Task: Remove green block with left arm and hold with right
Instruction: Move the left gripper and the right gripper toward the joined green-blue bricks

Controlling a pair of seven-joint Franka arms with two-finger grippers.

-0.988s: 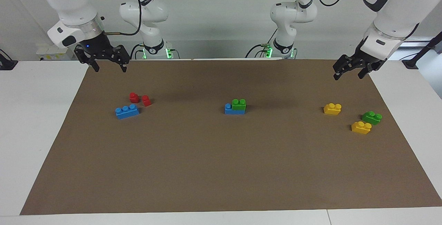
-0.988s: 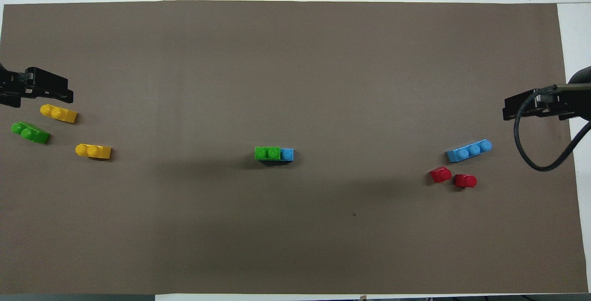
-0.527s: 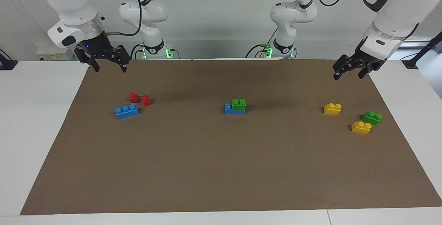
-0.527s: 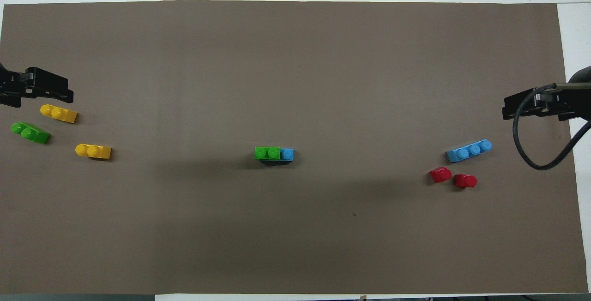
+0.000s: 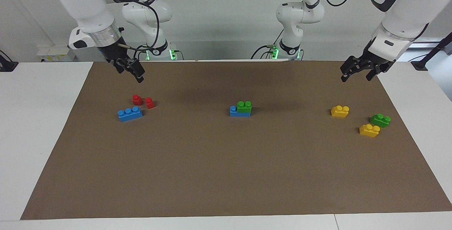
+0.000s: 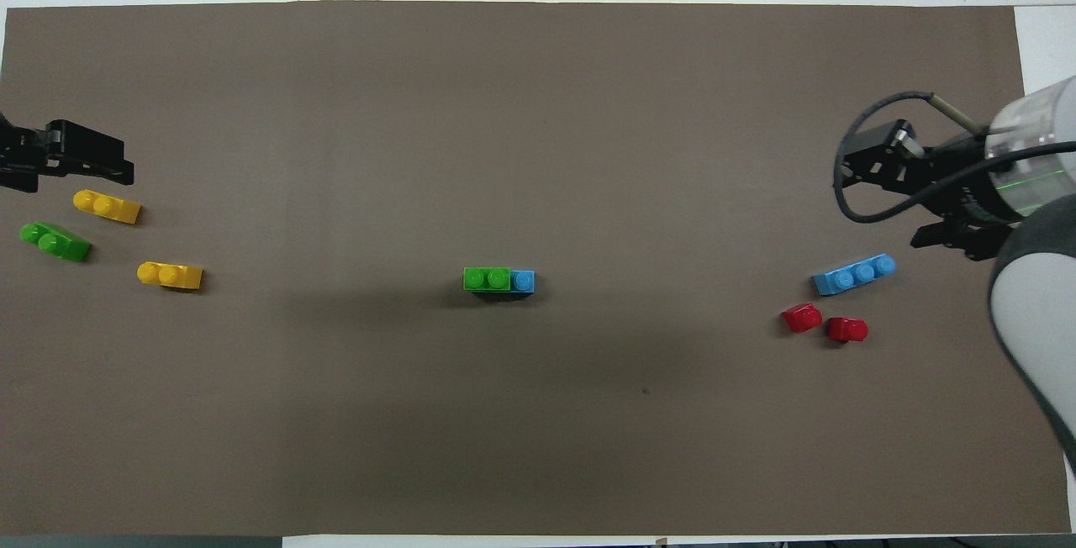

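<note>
A green block [image 5: 244, 106] sits pressed onto a blue brick [image 5: 239, 113] in the middle of the brown mat; the pair also shows in the overhead view, the green block [image 6: 487, 279] beside the blue brick's bare stud [image 6: 522, 281]. A second, loose green block [image 5: 380, 120] lies at the left arm's end. My left gripper [image 5: 356, 72] hangs open and empty over the mat's corner at that end. My right gripper [image 5: 131, 72], turned at the wrist, hangs open and empty over the mat above the red blocks.
Two yellow bricks [image 5: 340, 111] [image 5: 369, 130] lie beside the loose green block. A loose three-stud blue brick [image 5: 130, 113] and two red blocks [image 5: 137, 99] [image 5: 149, 102] lie at the right arm's end. The brown mat [image 5: 226, 173] covers the white table.
My right arm has swung toward the table's middle and turned its wrist, so its gripper now stands sideways. The left arm and all the bricks have not moved.
</note>
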